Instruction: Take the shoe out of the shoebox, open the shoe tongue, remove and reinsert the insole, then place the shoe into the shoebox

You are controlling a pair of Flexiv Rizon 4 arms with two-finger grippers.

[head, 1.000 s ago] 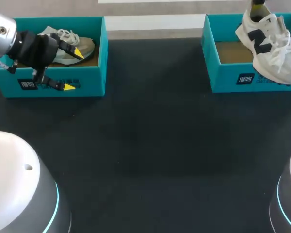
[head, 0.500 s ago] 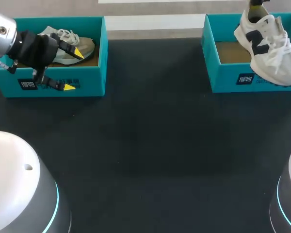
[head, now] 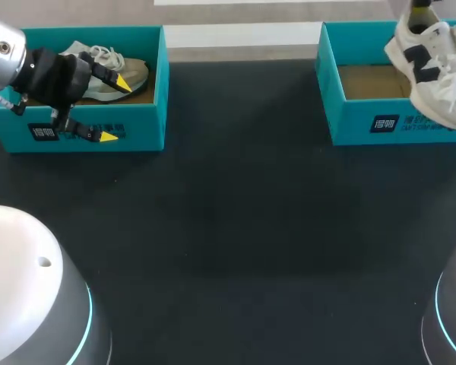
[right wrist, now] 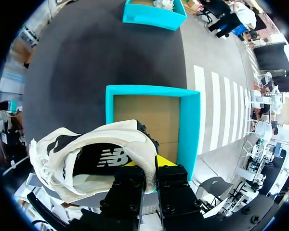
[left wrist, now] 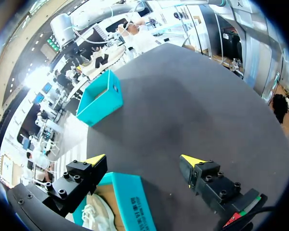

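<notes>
Taking-out step likely in hand: white shoe (head: 433, 65) clamped at heel collar by right gripper (right wrist: 151, 168), hanging above right shoebox (head: 365, 122); left gripper (head: 115, 109) wide, astride left shoebox (head: 148, 125) wall; next probably calls for setting shoe on table (head: 235, 213) for tongue work.

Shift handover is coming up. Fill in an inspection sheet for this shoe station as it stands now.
Surface: black table, dark matte top.
Job's things: left shoebox holds a grey shoe; right shoebox shows its cardboard floor; white shoe is held above the right shoebox.
Clutter: nothing seen.
Pincers: left pincer open, straddling the left shoebox's front wall, one tip over the grey shoe, the other outside; right pincer shut on the white shoe at its heel end.
Cables: nothing seen on the table.
Surroundings: nothing seen reaching over the table.
</notes>
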